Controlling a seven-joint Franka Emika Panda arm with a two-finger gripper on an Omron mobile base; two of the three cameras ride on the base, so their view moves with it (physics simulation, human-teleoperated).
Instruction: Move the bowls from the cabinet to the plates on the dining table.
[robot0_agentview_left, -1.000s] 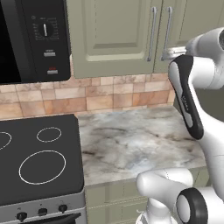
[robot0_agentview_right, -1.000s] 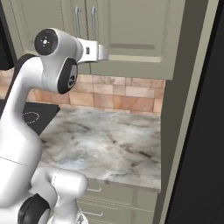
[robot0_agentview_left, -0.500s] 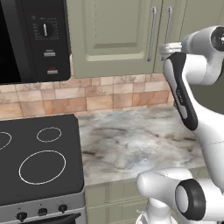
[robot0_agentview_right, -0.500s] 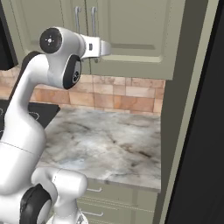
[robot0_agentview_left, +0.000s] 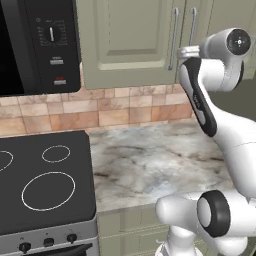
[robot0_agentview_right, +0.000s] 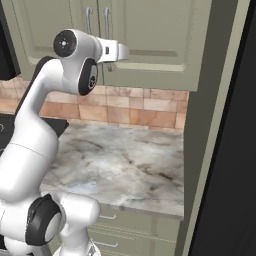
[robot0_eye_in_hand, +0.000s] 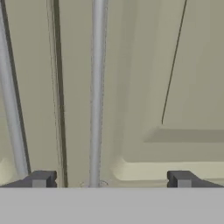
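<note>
Arm has advanced toward the cabinet (robot0_agentview_left: 130, 40); fingers (robot0_eye_in_hand: 40, 179) apart, straddling the right door's handle (robot0_eye_in_hand: 97, 92). Centre it, then close.

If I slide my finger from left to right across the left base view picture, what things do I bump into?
Black microwave with a round dial → black glass stove top with white rings → grey-veined marble worktop → sage-green wall cabinet's long silver bar handles → white robot arm with dark joints.
</note>
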